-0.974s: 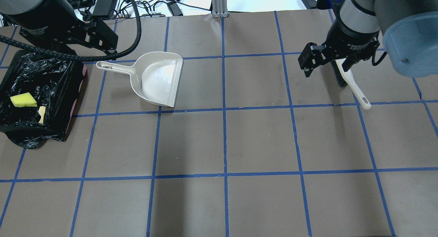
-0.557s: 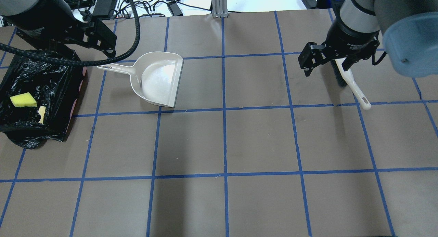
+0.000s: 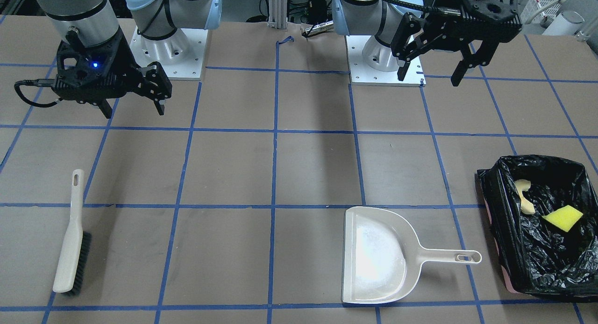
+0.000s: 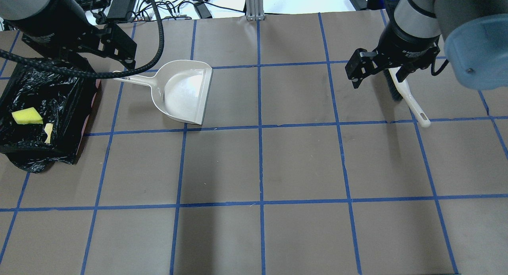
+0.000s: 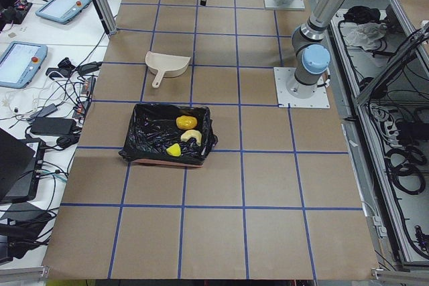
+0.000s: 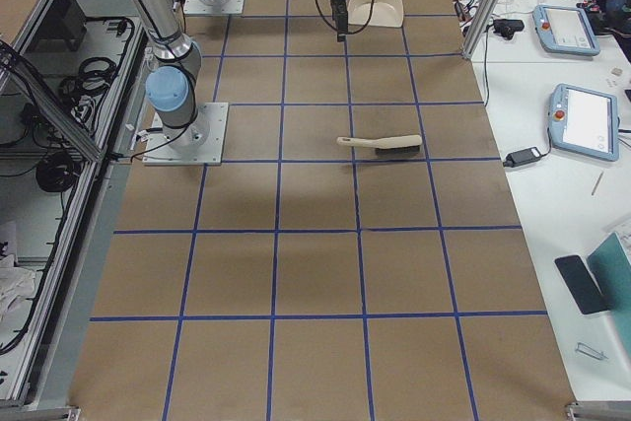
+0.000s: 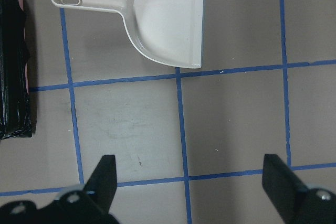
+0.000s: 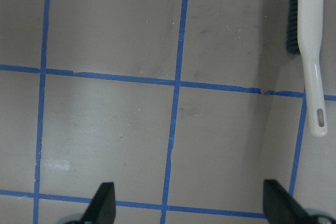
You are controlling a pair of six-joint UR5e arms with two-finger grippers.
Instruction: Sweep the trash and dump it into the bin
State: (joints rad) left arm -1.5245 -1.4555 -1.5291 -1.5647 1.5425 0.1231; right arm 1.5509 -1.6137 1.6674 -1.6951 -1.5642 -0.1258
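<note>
The bin (image 3: 488, 198), lined with black plastic, stands at the table's left end (image 4: 77, 108). In it lie the yellow sponge wedge (image 3: 563, 217), the tan croissant piece (image 3: 524, 198) and, in the exterior left view, the golden-brown lump (image 5: 186, 122). My left gripper (image 3: 429, 75) is open and empty, held high near the bin's far side; its wrist view (image 7: 190, 174) looks down on the dustpan and the bin's edge. My right gripper (image 3: 134, 110) is open and empty, raised above the table near the brush (image 8: 189, 198).
The beige dustpan (image 4: 186, 92) (image 3: 373, 254) lies empty on the table right of the bin, handle toward the bin. The beige brush with dark bristles (image 3: 70, 249) (image 4: 410, 100) lies flat on the table under my right arm. Blue tape lines grid the brown table.
The left arm has stayed above the bin's far side, its cable now over the dustpan handle. The right arm has barely moved. Both grippers stay open.
</note>
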